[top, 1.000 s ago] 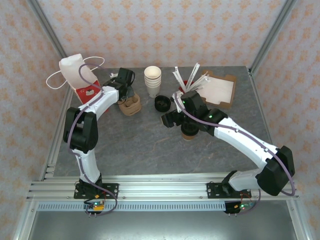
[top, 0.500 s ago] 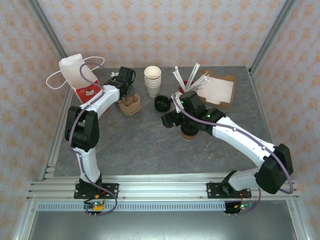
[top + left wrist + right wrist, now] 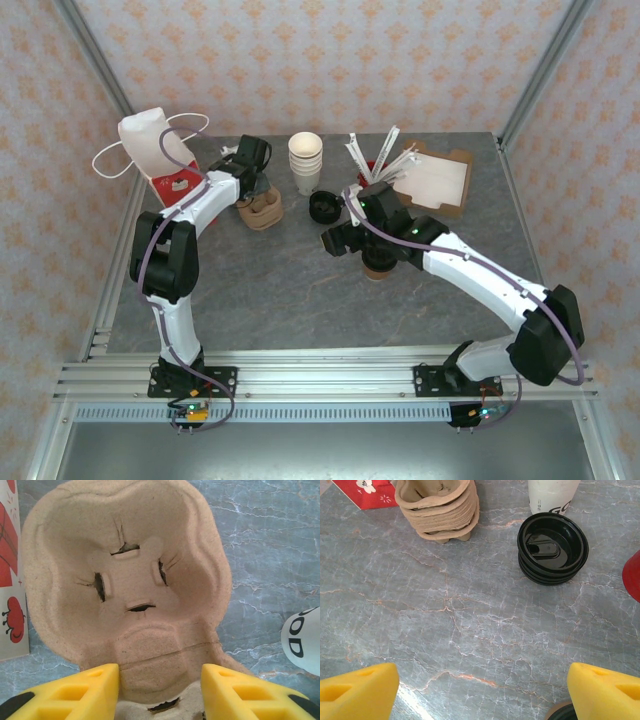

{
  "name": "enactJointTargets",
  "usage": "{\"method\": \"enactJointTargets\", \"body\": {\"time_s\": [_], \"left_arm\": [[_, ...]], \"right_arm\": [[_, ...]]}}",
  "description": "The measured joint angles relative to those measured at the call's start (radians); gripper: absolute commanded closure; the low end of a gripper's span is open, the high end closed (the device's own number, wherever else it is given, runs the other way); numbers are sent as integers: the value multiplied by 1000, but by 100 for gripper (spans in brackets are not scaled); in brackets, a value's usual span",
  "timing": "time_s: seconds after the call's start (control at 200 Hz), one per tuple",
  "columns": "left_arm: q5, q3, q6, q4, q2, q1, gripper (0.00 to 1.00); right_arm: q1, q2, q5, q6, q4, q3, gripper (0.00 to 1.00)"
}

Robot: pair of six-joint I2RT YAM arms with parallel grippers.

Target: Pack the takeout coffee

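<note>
Pincer on my left (image 3: 160, 680) straddles the near rib of the top pulp carrier (image 3: 125, 575), yellow fingers (image 3: 65, 695) close against it either side; whether they bite I cannot tell. Pincer on my right (image 3: 482, 677) hangs spread wide, holding nothing, with the takeout coffee (image 3: 378, 264) upright on the bench (image 3: 280, 290) close under it, black lid on, well apart from the red-and-white bag (image 3: 150, 140) at far left. I judge we are fetching a carrier for the cup. Next I must lift that one carrier off its stack alone, then lower the right fingers round the cup below its lid.
</note>
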Motion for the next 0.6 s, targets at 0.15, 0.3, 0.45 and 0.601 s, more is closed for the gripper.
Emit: {"method": "enactJointTargets", "body": {"time_s": [0.15,0.3,0.45,0.601], "left_arm": [[-4,-2,-4,-2,0,0,53],[-4,-2,-3,-3,0,0,53],[-4,-1,-4,-3,0,0,53],[-4,12,-3,-18,8,0,53]], "right_arm": [[0,2,0,0,0,0,13],[0,4,0,0,2,0,12],[0,4,0,0,3,0,12],[0,5,0,0,3,0,12]]}}
